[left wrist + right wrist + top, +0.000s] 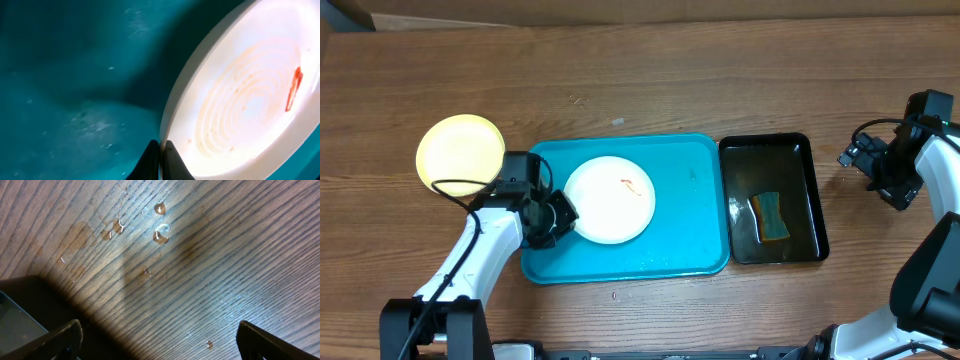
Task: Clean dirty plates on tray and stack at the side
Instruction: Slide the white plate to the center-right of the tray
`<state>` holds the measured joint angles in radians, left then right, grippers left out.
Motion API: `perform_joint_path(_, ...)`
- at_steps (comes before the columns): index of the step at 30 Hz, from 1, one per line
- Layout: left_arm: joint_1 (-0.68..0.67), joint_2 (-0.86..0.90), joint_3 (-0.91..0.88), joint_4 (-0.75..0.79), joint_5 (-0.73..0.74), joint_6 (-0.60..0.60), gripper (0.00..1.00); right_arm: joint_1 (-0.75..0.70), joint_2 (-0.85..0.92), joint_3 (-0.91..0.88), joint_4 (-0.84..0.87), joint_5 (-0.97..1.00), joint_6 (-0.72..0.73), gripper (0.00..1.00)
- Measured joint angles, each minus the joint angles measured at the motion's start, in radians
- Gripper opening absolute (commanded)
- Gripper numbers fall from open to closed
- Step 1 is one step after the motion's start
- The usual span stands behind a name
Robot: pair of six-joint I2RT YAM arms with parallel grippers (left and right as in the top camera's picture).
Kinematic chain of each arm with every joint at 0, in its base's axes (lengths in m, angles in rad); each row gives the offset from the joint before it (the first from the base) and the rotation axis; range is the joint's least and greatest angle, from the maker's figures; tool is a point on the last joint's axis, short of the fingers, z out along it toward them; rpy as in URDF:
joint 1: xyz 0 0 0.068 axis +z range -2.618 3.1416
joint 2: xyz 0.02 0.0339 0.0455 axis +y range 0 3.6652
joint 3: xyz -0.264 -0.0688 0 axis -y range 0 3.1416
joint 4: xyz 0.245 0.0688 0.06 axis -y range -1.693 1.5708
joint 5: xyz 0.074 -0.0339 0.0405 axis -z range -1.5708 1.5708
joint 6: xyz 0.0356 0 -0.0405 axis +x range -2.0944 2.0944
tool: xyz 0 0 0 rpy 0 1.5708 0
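Note:
A white dirty plate [610,198] with a small orange-red smear [630,185] lies on the turquoise tray [690,240]. My left gripper [563,213] is shut on the plate's left rim. In the left wrist view the two dark fingertips [169,155] pinch the rim of the plate [250,100], one on the left and one on the right, with the smear [294,90] at the far side. A pale yellow plate [460,155] sits on the table left of the tray. My right gripper [880,170] hovers open over bare wood [200,280], holding nothing.
A black tub [810,200] with water and a sponge [772,217] stands right of the tray; its corner [20,310] shows in the right wrist view. Water drops [161,232] lie on the wooden table under the right gripper.

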<state>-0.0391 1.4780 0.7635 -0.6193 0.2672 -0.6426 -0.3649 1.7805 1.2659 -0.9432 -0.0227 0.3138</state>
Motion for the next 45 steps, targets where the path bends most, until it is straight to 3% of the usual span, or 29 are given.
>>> perform_joint_path(12, -0.108, 0.059, 0.007, 0.132, -0.017, 0.066, 0.06, 0.0, 0.0, 0.0, 0.0, 0.0, 0.0, 1.0)
perform_joint_path(17, -0.128, 0.092, 0.053, 0.105, -0.017, 0.121, 0.34, 0.0, 0.0, 0.0, 0.0, 0.0, 0.0, 1.0)
perform_joint_path(25, -0.132, 0.156, 0.276, -0.093, -0.029, 0.206, 0.5, 0.0, 0.0, 0.0, 0.0, 0.0, 0.0, 1.0)
perform_joint_path(28, -0.132, 0.185, 0.375, -0.229, -0.043, 0.217, 0.5, 0.0, 0.0, 0.0, 0.001, 0.0, 0.0, 1.0)
perform_joint_path(34, -0.137, 0.226, 0.422, -0.315, -0.059, 0.232, 0.34, 0.0, 0.0, 0.0, 0.0, 0.0, 0.0, 1.0)
perform_joint_path(42, -0.158, 0.316, 0.422, -0.314, -0.068, 0.231, 0.33, 0.0, 0.0, 0.0, 0.0, 0.0, 0.0, 1.0)
perform_joint_path(45, -0.158, 0.354, 0.422, -0.301, -0.074, 0.231, 0.25, 0.0, 0.0, 0.0, 0.001, 0.0, 0.0, 1.0)
